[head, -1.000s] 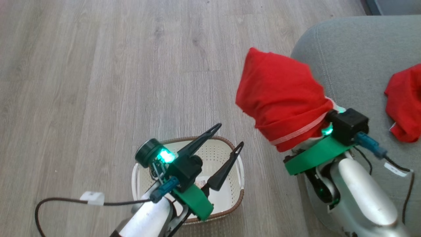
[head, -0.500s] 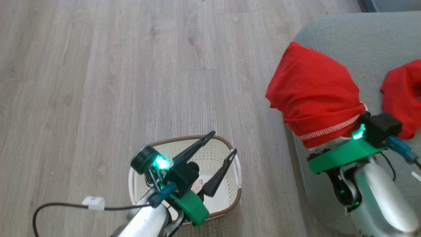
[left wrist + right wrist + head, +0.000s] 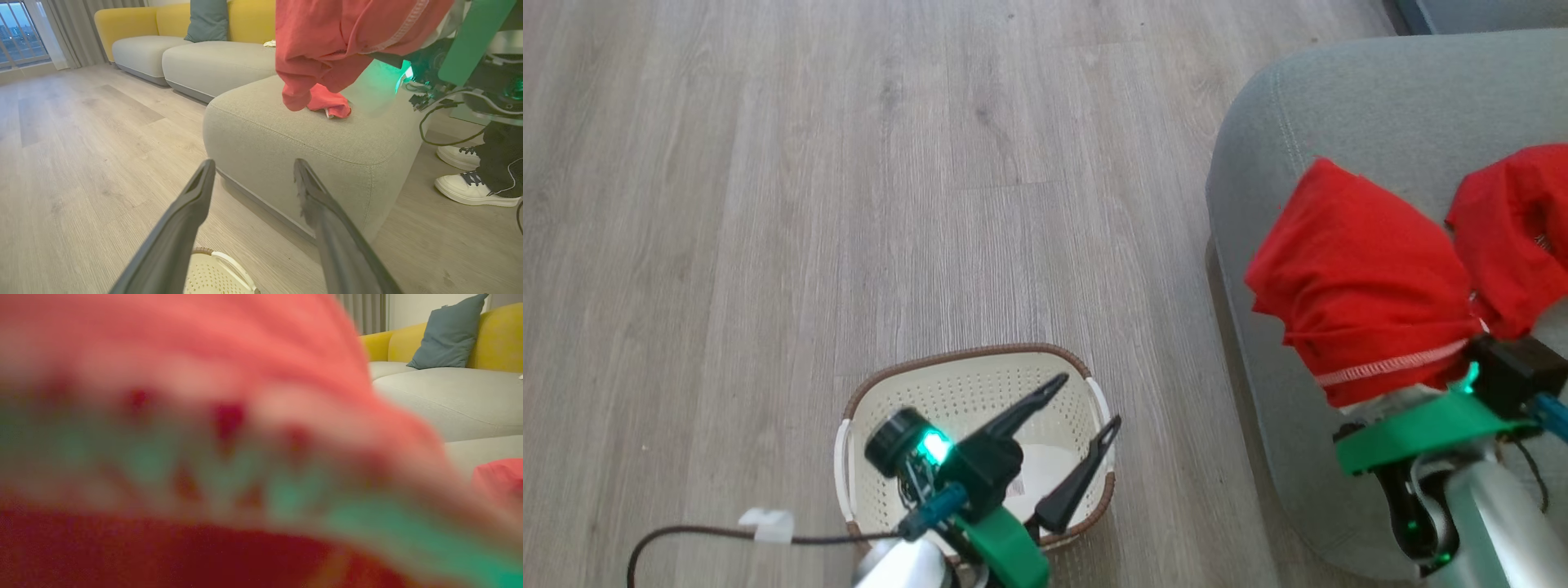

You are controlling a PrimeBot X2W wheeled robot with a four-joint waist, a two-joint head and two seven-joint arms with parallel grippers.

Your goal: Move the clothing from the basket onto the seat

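The left gripper (image 3: 1089, 401) holds its fingers spread wide above the basket (image 3: 890, 384) on the wooden floor (image 3: 768, 204). The right gripper (image 3: 1499, 371) is buried under a draped garment (image 3: 1364, 278), so I cannot tell how its jaws stand. That red cloth hangs over the seat (image 3: 1339, 106), just beside a second garment (image 3: 1515, 220) lying there.

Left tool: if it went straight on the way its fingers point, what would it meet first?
Most likely the side wall of the seat, below its top. The left tool is open, and the way there looks free, though depth is unclear.
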